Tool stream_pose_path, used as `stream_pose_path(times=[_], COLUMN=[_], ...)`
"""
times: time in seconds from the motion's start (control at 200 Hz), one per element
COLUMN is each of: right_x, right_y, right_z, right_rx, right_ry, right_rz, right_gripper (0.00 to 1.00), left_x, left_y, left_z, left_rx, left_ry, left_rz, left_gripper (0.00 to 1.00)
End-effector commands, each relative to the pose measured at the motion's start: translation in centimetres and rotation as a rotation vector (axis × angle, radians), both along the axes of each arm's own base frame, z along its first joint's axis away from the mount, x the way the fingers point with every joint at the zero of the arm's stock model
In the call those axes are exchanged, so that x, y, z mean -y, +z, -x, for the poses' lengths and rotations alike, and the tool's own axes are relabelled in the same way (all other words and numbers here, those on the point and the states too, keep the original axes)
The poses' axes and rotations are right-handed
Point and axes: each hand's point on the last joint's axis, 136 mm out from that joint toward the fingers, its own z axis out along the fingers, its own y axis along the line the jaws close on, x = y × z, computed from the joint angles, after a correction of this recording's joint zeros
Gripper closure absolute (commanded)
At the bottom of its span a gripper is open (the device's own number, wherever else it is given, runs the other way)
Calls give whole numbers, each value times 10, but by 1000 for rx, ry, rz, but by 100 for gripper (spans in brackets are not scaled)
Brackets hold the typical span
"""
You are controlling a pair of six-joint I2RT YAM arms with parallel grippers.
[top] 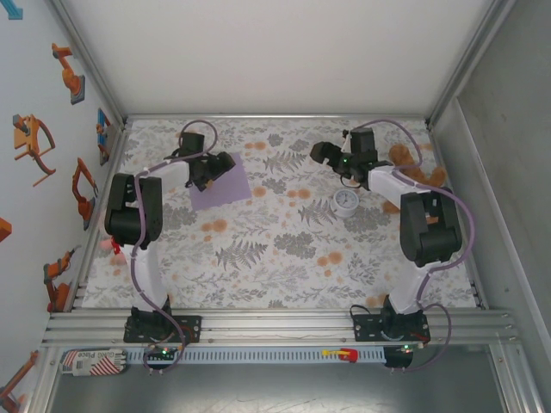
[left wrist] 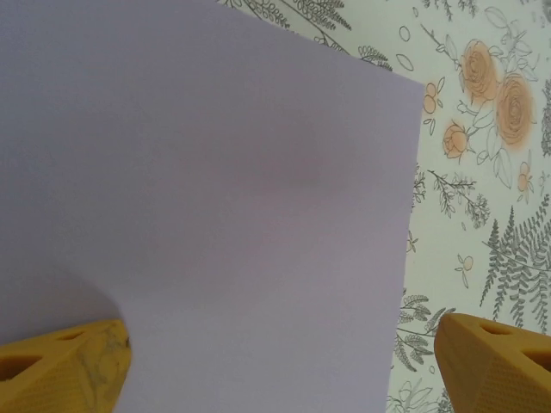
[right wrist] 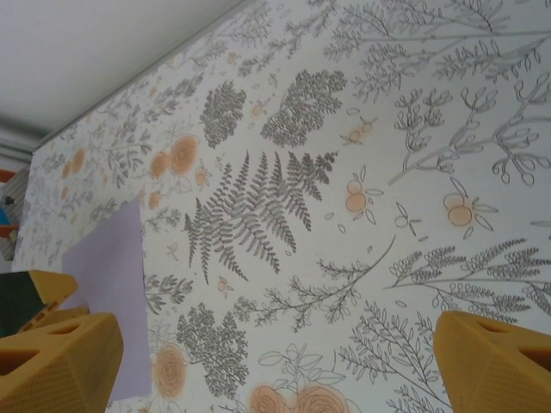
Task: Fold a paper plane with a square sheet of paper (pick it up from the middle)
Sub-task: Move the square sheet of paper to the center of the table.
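Square sheet of paper (left wrist: 215, 189), flat and uncreased, lies between the wide jaws of the left gripper (left wrist: 280, 366) — ungrasped; right gripper (right wrist: 275, 366) equally wide, empty. Every fold remains.

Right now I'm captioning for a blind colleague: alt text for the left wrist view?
The square sheet of paper, plain lavender, lies flat on the flowered tablecloth; the left gripper shows two yellow fingertips at the bottom corners, spread wide apart.

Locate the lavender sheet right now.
In the top view the square sheet of paper lies flat on the tablecloth, far left, beneath the left gripper.
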Motion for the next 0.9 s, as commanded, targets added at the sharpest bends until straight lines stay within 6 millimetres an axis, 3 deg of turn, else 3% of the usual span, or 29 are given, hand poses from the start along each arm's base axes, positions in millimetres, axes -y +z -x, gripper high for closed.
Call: stream_pose_path(times=[0.0,0.12,0.305,0.616,0.716,0.896], right_x=[-4,-4,0,7,1,-21], right_y=[11,12,11,-4,-8,-5], right_z=[7,17,37,79,87,101], right_rx=[21,-20,-77,-205,-235,-253], right_ry=[-16,-31,-53,-46,-17,52], right_rz=[27,80,100,120,104,92], right_gripper=[8,9,11,14,18,23], left_x=[11,27,53,127,151,173], left_y=[-35,-42,-53,-57,-45,2], left_z=[26,44,88,170,172,151], left_rx=[-141,-187,-286,-375,-349,-238], left_ry=[-58,-100,-142,-130,-158,-237], left_rz=[-14,-11,8,24,76,148], left_gripper=[8,8,12,21,25,32])
